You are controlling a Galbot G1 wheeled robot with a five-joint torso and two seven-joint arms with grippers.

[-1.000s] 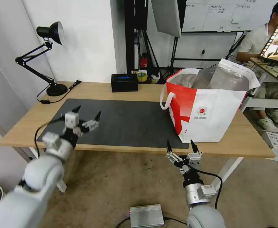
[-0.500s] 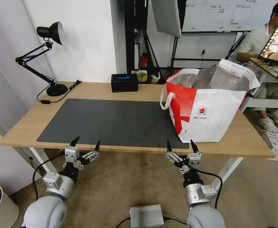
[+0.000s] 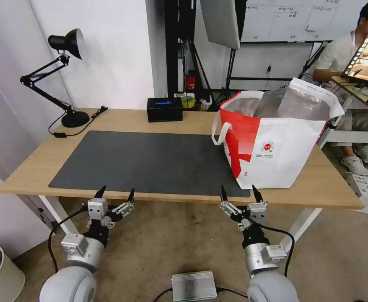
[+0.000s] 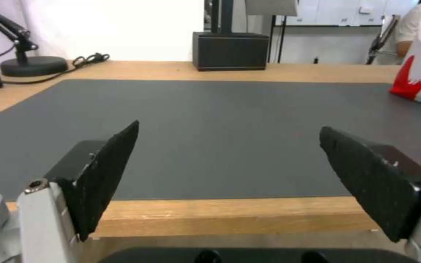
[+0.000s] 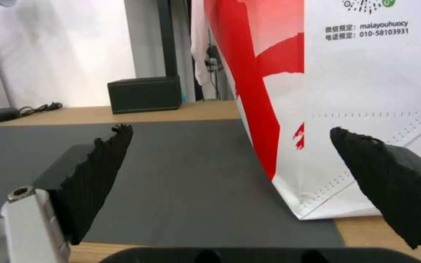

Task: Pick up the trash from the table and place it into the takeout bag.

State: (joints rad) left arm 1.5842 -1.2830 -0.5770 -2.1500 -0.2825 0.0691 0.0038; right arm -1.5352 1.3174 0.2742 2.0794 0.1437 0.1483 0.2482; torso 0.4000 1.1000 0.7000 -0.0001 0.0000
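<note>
The takeout bag stands upright on the right part of the table, its mouth open and the foil lining showing; its red and white wall is close in the right wrist view. The trash bin is on the floor at the left. My left gripper is open and empty, just in front of the table's near edge on the left. My right gripper is open and empty too, in front of the near edge by the bag. Both hold nothing between their fingers.
A dark grey mat covers the middle of the table. A black desk lamp stands at the back left, a black tissue box at the back middle. A silver box lies on the floor. A person sits beyond the bag.
My left arm has come down from above the mat's left part to just in front of the table's near edge, then shifted slightly right. The right arm and the bag have not moved.
</note>
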